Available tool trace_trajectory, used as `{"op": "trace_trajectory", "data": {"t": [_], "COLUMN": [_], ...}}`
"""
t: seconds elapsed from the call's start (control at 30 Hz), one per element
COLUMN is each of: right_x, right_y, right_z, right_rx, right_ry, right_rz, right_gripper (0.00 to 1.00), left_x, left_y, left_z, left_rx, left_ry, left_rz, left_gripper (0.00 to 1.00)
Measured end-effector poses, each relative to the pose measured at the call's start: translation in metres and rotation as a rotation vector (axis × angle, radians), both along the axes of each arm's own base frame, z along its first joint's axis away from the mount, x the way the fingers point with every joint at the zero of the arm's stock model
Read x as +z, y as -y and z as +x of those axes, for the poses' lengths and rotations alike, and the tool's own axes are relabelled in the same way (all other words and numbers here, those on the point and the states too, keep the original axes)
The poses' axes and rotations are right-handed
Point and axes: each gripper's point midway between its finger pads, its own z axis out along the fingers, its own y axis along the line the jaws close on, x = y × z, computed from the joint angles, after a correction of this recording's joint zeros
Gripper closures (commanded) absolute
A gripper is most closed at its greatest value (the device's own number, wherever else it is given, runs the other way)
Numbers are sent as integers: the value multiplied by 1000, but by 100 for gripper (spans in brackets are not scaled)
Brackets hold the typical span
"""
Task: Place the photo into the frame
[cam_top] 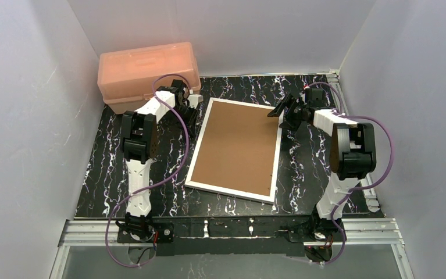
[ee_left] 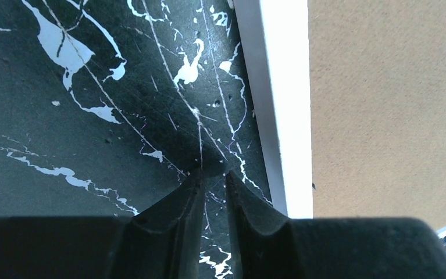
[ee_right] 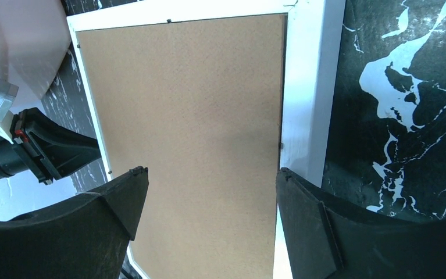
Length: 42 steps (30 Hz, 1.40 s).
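Just left of the frame, the left gripper is held nearly shut on nothing, its tips low over the marbled table. The frame lies face down, filled by a brown backing board. The photo is seen in no view and may lie beneath. Above the frame's far right corner the right gripper is spread wide and empty. The board is judged to need seating or lifting, so the left rail should be pinned while the right edge is worked squarely. The rail is smooth, white and thin; the board is matte, fibrous and flat.
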Motion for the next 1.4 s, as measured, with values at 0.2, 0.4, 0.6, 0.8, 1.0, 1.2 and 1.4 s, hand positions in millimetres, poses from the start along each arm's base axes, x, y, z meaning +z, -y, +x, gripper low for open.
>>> {"op": "trace_trajectory", "data": {"t": [0.2,0.4,0.6,0.8,1.0,1.2,1.4], "right_x": [-1,-4,-4,-4,-5,-5,-6], "right_y": [5,9,6,4,3,3,2], "right_z": [1,6,13,14,16,15,15], "right_rx": [-5,-11,2,8,10,12,18], "right_ry": [1,6,29,35,36,34,33], "right_rz": [-4,8,26,37,50,54,36], "right_gripper": [13,14,15,16,18,18,19], "left_x": [0,0,0,0,0,0,0], "left_y": [6,9,9,10,11,20,24], "left_z": [2,3,3,3,3,2,1], "left_rx": [-12,-20,-21,-22,-27,-48,-63], "left_ry": [18,25,26,26,28,38,44], "left_rz": [-3,-3,-3,-2,-2,-5,-5], "left_gripper": [81,81,80,80,80,80,80]}}
